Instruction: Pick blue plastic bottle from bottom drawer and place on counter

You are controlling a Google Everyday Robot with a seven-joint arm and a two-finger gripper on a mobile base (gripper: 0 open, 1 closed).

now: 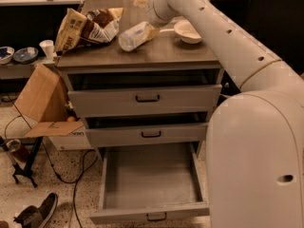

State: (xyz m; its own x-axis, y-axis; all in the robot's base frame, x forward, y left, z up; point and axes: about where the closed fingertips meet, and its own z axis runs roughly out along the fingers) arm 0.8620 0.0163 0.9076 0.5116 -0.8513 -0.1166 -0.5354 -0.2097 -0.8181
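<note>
Closest in: bottom drawer [147,186] pulled open low under the counter [180,56], no bottle in the tray. Up on the counter, near the middle: blue plastic bottle [135,36] lying on its side, pale bluish-white, long axis running low-left to high-right. End effector [153,28] right at its upper-right end, toward the counter's back. Not clamped, loose. Looks pretty much placed. Probably just needs a pull-back along that axis.
</note>
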